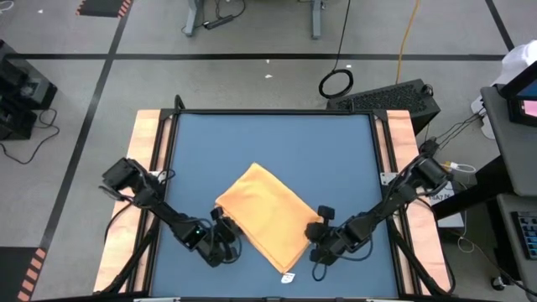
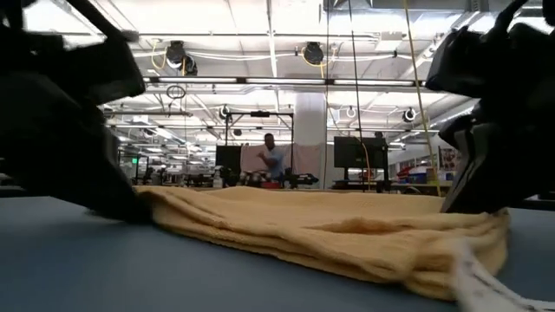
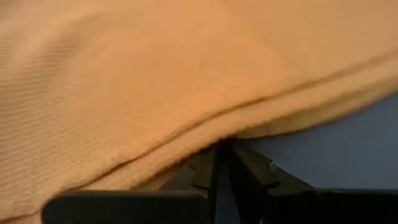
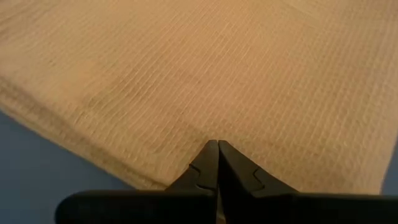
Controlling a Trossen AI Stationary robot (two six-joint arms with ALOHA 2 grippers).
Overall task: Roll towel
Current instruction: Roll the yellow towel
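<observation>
The orange-yellow towel lies folded flat on the blue table, set slantwise, with its white tag at the near corner. My left gripper is down at the towel's near-left long edge, its fingers shut. My right gripper is down at the towel's near-right short end, also shut. In the low view the towel stretches between the two dark grippers, with the tag in front at the right. My left gripper meets the towel's stacked near-left edge with its shut fingertips, slanting down from the table's near left. The tips stand against the layers where they lie on the table; nothing is lifted. My right gripper rests its shut fingertips on the towel's top layer, a little in from its near-right end. It slants down from the table's right, and the cloth lies flat under it.
Wooden rails run along the table's left and right sides. Bare blue tabletop lies beyond the towel toward the far edge. Past the table, the low view shows a workshop with a person far off.
</observation>
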